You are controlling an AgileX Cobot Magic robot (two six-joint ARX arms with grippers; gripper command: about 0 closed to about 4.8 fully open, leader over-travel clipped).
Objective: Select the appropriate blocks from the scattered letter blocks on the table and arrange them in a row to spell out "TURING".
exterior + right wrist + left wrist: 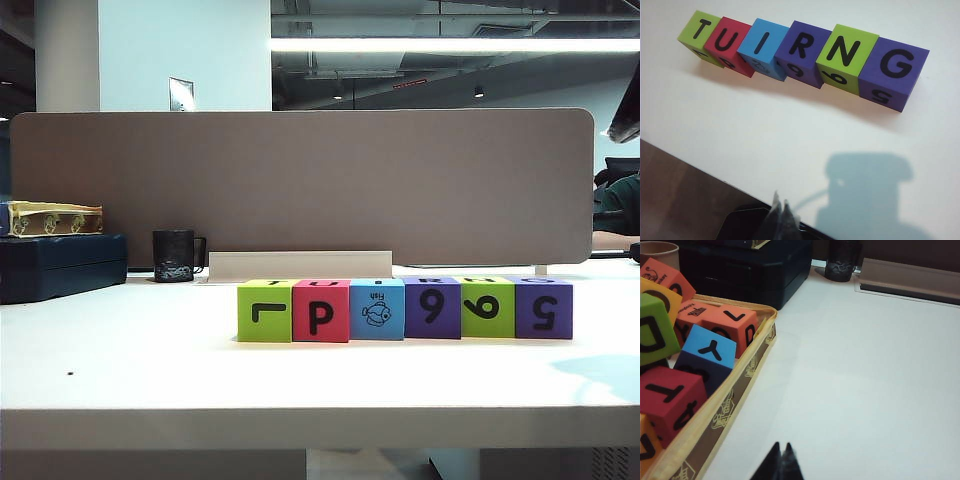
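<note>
Blocks [800,52] read T-U-I-R-N-G; swapping I [762,47] and R [802,52] needs both empty, closed end effectors, left [782,460] and right [781,212], reopened.

Six letter blocks [405,309] stand in one touching row on the table [150,370], near its front edge. At ten o'clock from the row, a mug [173,256] stands before the divider panel [300,180]. At nine o'clock from the mug lies a dark case [60,265], a tray [50,218] atop it.
</note>
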